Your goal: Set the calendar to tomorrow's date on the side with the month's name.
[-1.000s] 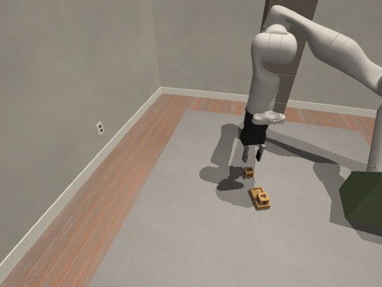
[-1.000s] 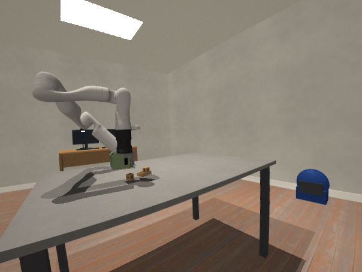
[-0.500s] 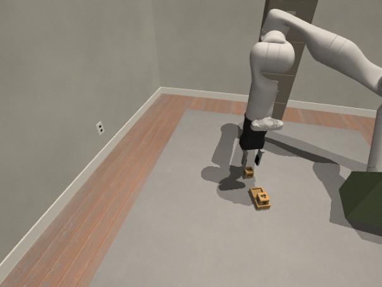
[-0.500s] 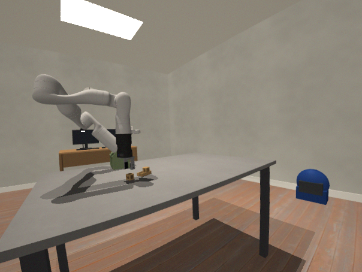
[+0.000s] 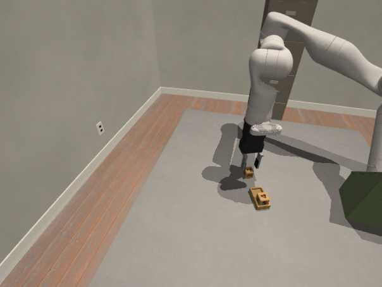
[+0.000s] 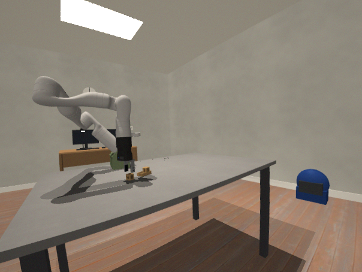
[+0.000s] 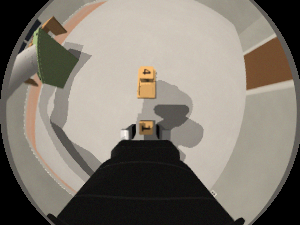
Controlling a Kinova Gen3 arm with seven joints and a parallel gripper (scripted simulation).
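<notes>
A small wooden tray (image 5: 255, 196) lies flat on the grey table. One number cube (image 5: 263, 198) stands in the tray's near half, with a 4 on top; the far half is empty. A second cube (image 5: 248, 172) stands alone on the table a little way behind the tray. My gripper (image 5: 251, 164) points straight down, open, with its fingertips just above and to either side of this loose cube. The loose cube (image 6: 129, 177), the tray (image 6: 144, 173) and my gripper (image 6: 129, 168) also show in the exterior view. In the wrist view the loose cube (image 7: 146, 128) sits between my fingers, with the tray (image 7: 146, 83) beyond.
A dark green box (image 5: 363, 199) stands on the table at the right, under the arm's base. The table's edges are far from the cubes.
</notes>
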